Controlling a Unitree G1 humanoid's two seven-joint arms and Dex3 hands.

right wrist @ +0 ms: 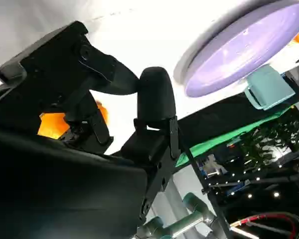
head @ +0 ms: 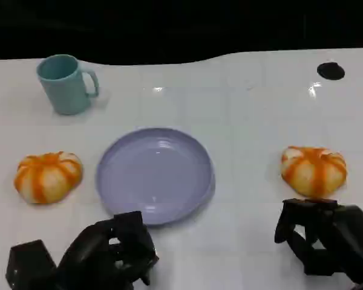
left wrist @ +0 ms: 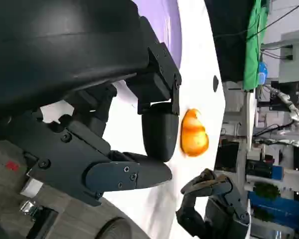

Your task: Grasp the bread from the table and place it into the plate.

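Two orange-and-white striped bread rolls lie on the white table, one (head: 48, 176) left of the plate and one (head: 313, 170) right of it. The empty lavender plate (head: 155, 175) sits in the middle. My right hand (head: 325, 235) hovers just in front of the right roll, fingers closed, holding nothing. In the right wrist view the roll (right wrist: 54, 124) shows orange behind the fingers (right wrist: 155, 99). My left hand (head: 112, 251) is low at the plate's near rim, empty. The left wrist view shows the right roll (left wrist: 194, 133), the plate's rim (left wrist: 170, 27) and my right hand (left wrist: 214, 204).
A teal mug (head: 66, 83) stands at the back left, also seen beyond the plate (right wrist: 249, 45) as the mug (right wrist: 269, 87) in the right wrist view. A small black disc (head: 330, 70) lies at the back right. The table's far edge meets a dark background.
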